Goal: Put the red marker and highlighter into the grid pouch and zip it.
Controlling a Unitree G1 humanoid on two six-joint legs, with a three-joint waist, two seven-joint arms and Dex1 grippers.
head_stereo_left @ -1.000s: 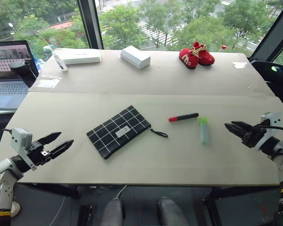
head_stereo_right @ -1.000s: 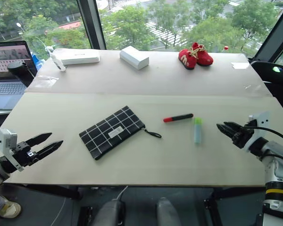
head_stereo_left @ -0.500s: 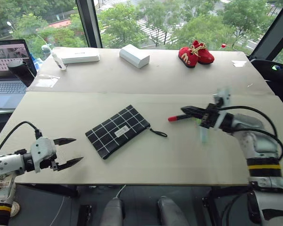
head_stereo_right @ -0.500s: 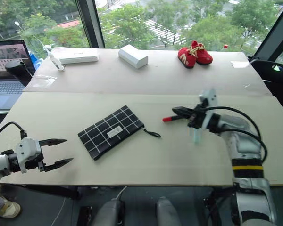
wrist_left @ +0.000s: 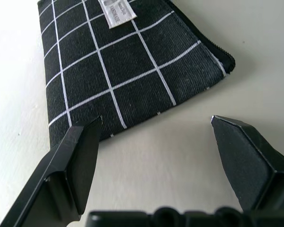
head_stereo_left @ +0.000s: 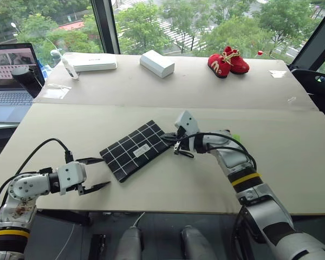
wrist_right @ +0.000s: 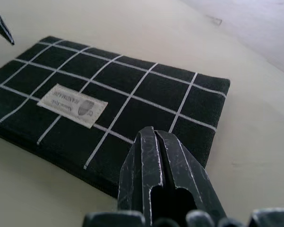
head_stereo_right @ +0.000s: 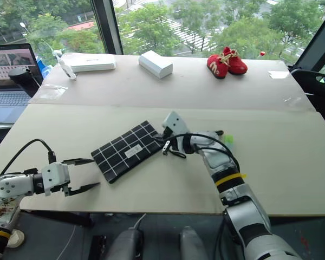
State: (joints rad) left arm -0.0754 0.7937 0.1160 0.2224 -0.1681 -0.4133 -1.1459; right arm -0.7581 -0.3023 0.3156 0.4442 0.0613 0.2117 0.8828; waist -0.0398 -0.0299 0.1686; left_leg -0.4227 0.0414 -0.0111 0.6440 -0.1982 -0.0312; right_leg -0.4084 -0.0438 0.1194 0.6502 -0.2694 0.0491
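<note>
highlighter [head_stereo_left: 235, 137] — mostly (arm-)hidden

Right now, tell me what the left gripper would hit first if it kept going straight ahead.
Probably the grid pouch: the open left gripper points at its near corner, just short of it.

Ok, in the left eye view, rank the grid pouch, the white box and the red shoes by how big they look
1. grid pouch, clearly largest.
2. and 3. white box and red shoes look alike; both sit farther back, so I won't rank them.

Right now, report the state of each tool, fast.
Left tool: open, holding nothing, near the grid pouch.
Right tool: shut at the pouch's zipper end; cannot tell if it grips anything.
</note>
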